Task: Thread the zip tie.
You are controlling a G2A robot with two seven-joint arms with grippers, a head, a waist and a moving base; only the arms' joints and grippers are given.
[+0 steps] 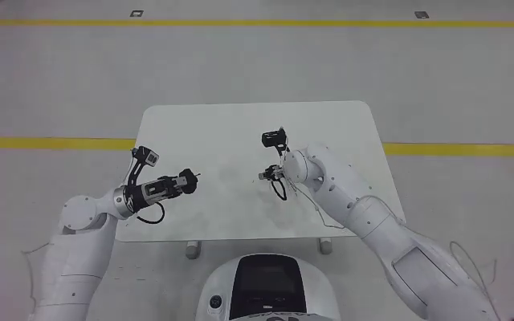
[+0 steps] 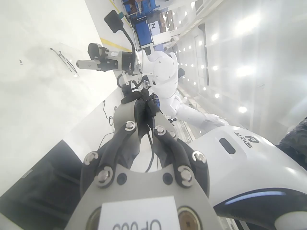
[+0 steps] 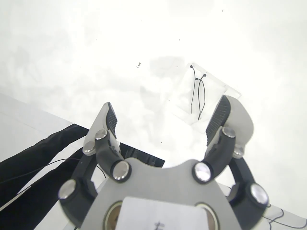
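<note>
right tool [image 3: 166, 102] open near zip ties [image 3: 193, 89] in clear tray [image 3: 217, 83]

Left claw [image 2: 144, 107] closed, right claw [image 2: 84, 57] spread near zip ties [image 2: 65, 60], white table [image 2: 36, 101]

zip ties [image 3: 197, 92]: showing black
tray [image 3: 231, 89]: showing clear
table [image 1: 233, 128]: showing white
right gripper [image 3: 166, 100] pads [image 3: 218, 114]: showing black, ribbed
floor stripes [image 1: 64, 143]: showing yellow

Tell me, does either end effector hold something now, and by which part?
The right end effector is open and empty; the zip ties lie apart from it. The left end effector is shut; whether it pinches anything cannot be told.
</note>
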